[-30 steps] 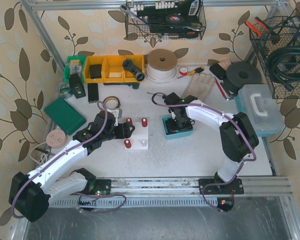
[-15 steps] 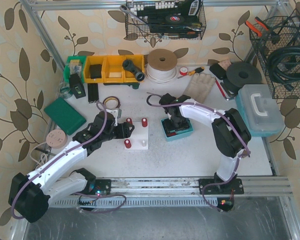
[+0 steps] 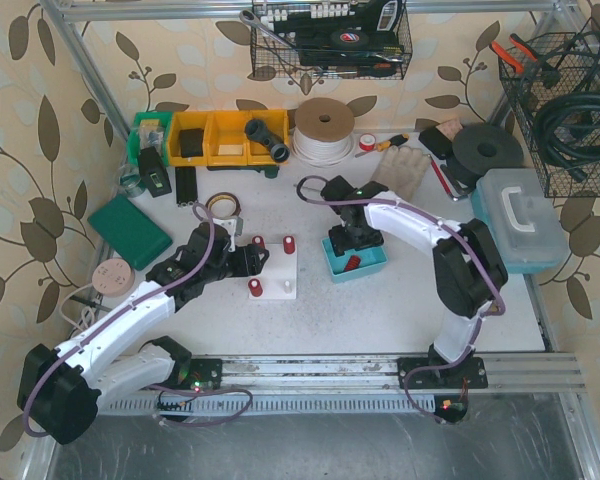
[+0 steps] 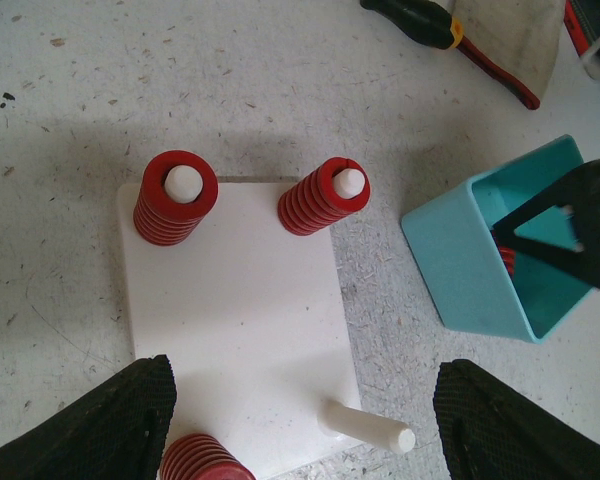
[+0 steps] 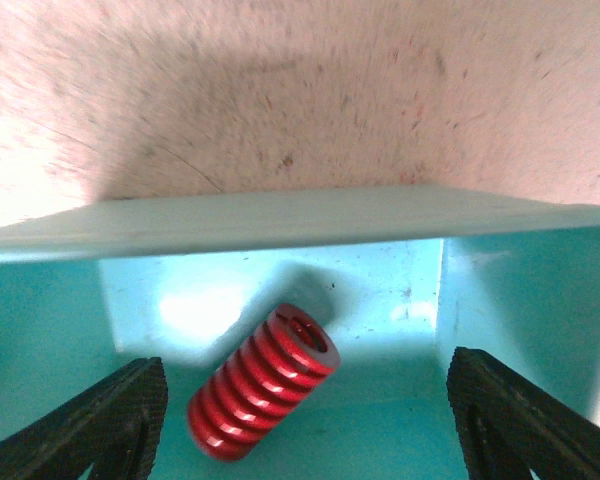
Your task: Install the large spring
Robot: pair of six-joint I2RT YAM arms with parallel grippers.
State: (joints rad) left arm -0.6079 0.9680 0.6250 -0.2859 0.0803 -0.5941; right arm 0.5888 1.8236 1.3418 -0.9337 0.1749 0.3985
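Note:
A white peg board lies mid-table with red springs on three pegs: two at the far side and one at the near left. The near right peg is bare. A large red spring lies on its side in the teal bin. My right gripper is open inside the bin, its fingers either side of the spring, not touching it. My left gripper is open and empty over the board's left edge.
Yellow bins, a cord spool, a green case, tape rolls and a screwdriver lie around the back and left. A clear tool box stands at the right. Wire baskets hang on the back wall.

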